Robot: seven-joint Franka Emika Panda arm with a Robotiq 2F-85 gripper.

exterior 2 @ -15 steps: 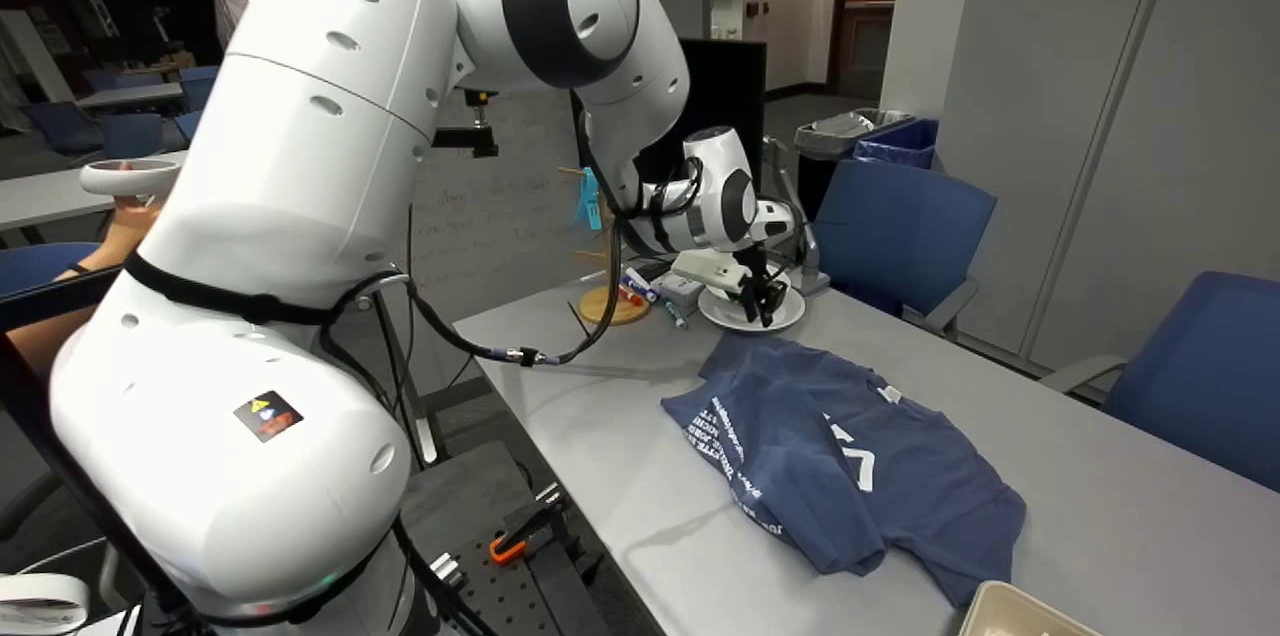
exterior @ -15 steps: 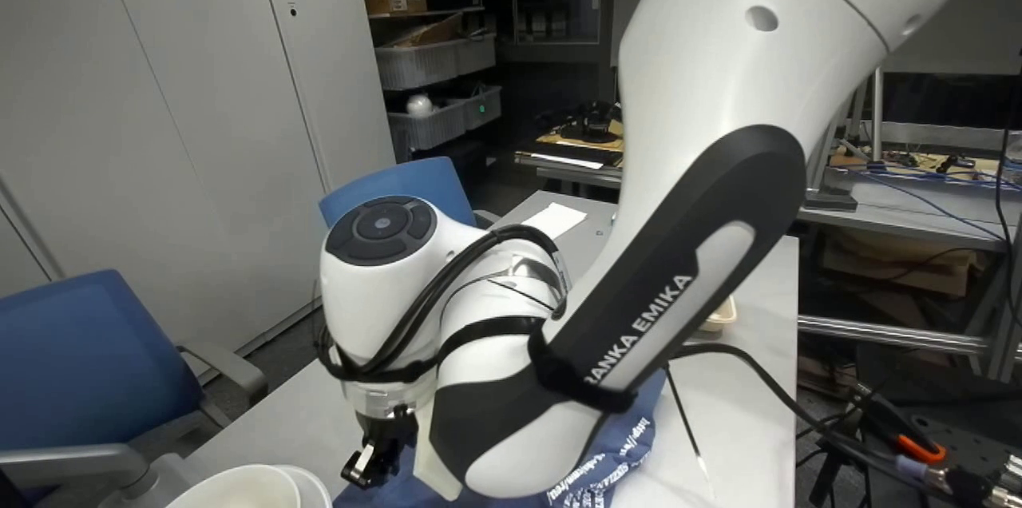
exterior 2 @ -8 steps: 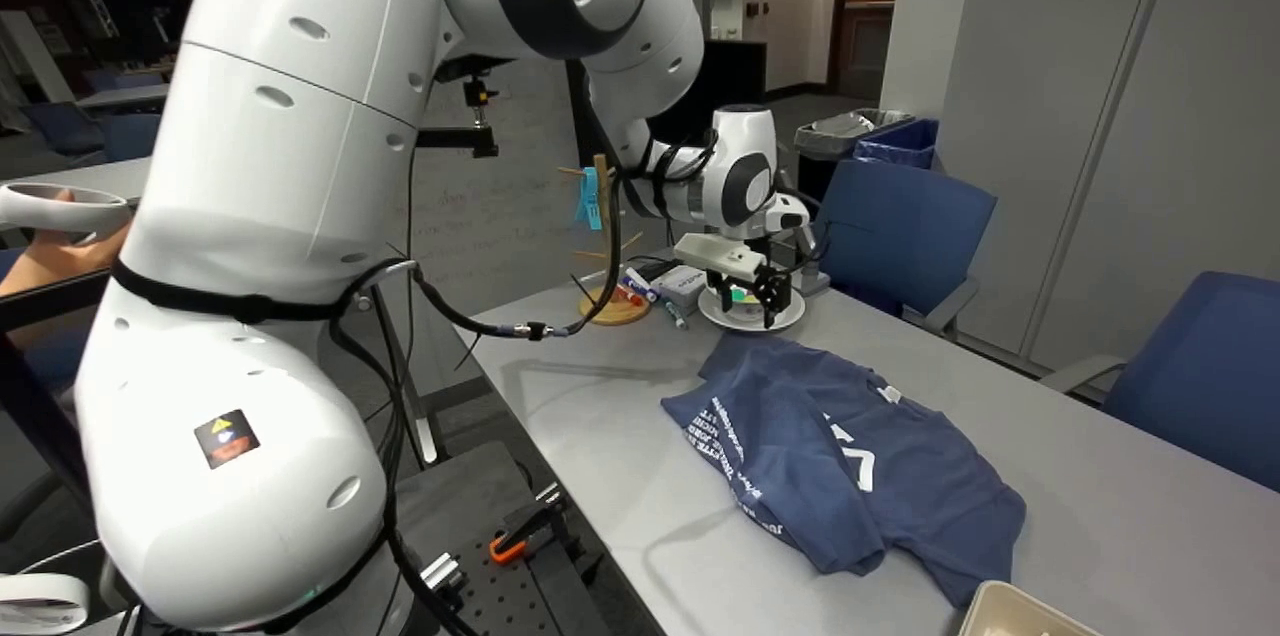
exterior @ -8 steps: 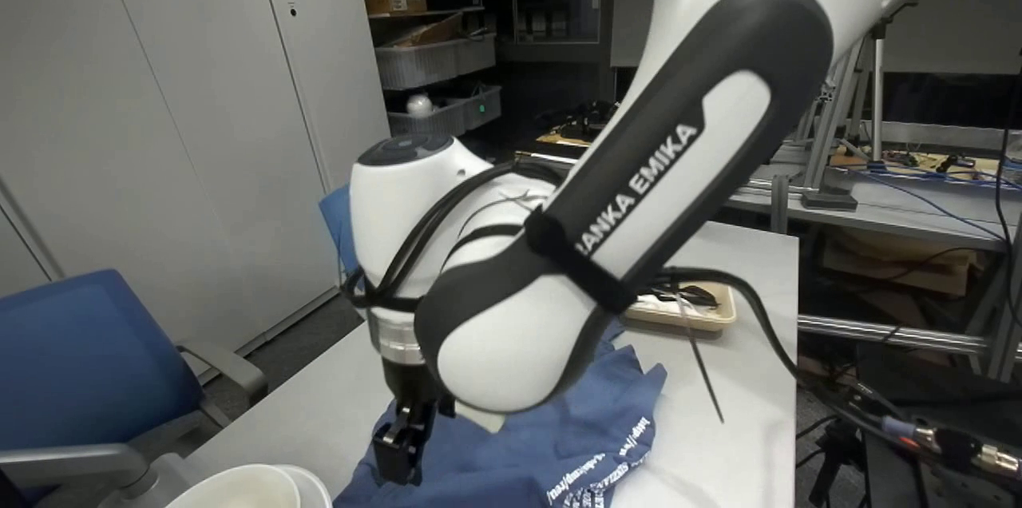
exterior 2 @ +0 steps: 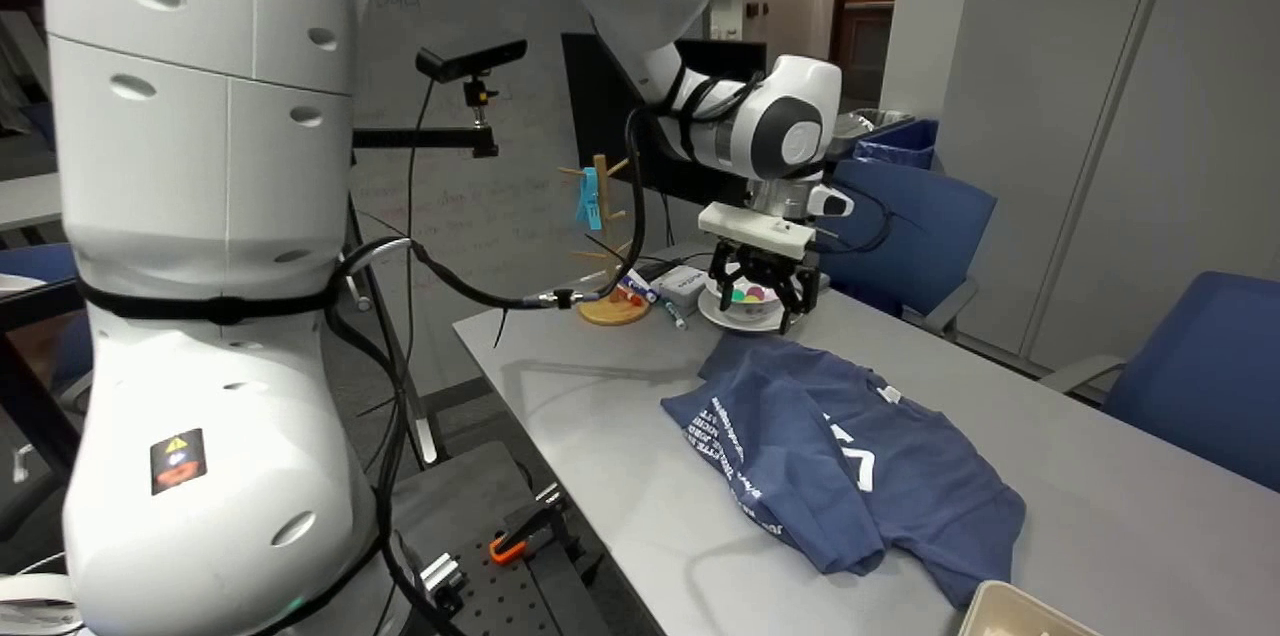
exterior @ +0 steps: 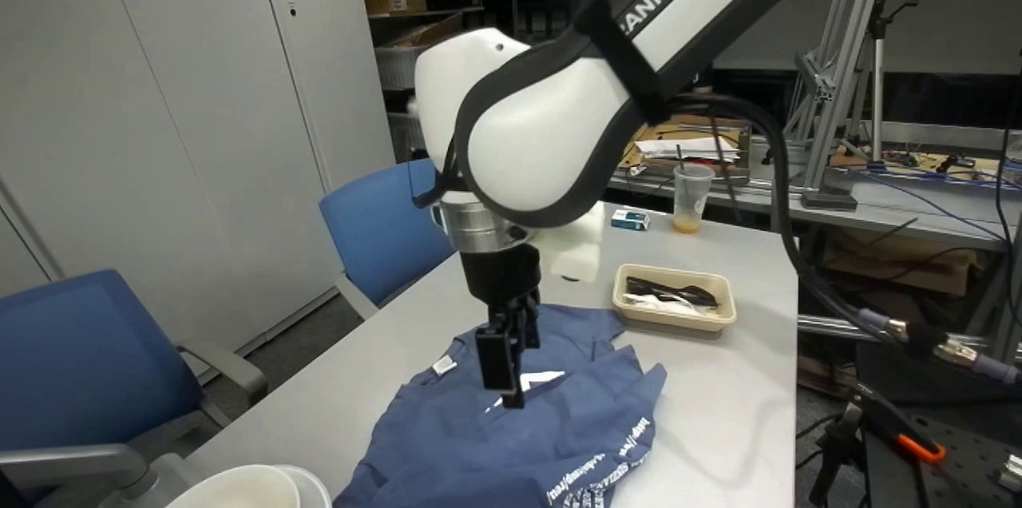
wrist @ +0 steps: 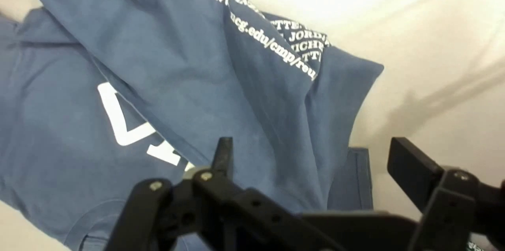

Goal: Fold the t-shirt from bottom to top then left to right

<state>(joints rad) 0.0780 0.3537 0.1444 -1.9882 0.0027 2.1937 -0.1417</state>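
Note:
The navy-blue t-shirt (exterior 2: 790,456) lies on the grey table, its printed hem part folded slantwise across the chest. Some white chest lettering (wrist: 126,124) shows beside that fold; the rest is covered. A pale label marks the collar (exterior: 444,365). In the wrist view the cloth (wrist: 169,57) is bunched into creases, with a hemmed edge of it poking out between the fingers. My gripper (wrist: 311,140) is wide open with nothing held. It hangs above the shirt, apart from the cloth. In an exterior view the gripper (exterior 2: 756,316) shows both fingers spread.
A beige tray (exterior: 671,319) with dark cutlery sits beside the shirt. At the table's other end are a bowl on a white plate (exterior 2: 716,317), markers (exterior 2: 675,316) and a wooden stand (exterior 2: 612,313). Blue chairs (exterior 2: 905,236) line the long side. A plastic cup (exterior: 691,196) stands farther off.
My gripper has risen and turned, moving rightward in one exterior view. Its fingers have gone from close together to wide open. The t-shirt looks unmoved.

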